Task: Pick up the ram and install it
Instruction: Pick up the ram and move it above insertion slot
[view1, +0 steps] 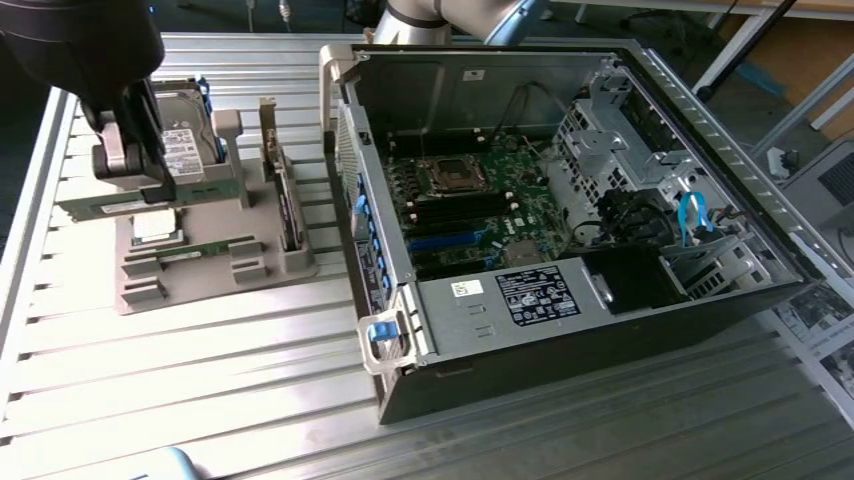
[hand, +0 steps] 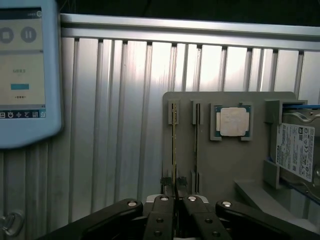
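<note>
The gripper (hand: 174, 192) looks clenched on the middle of the ram (hand: 174, 145) — held on edge in the air above the holder — its long axis running out on both sides of the fingers.

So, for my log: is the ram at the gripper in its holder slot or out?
Out: the ram is on edge, lifted clear of the grey holder, gripper around it.
</note>
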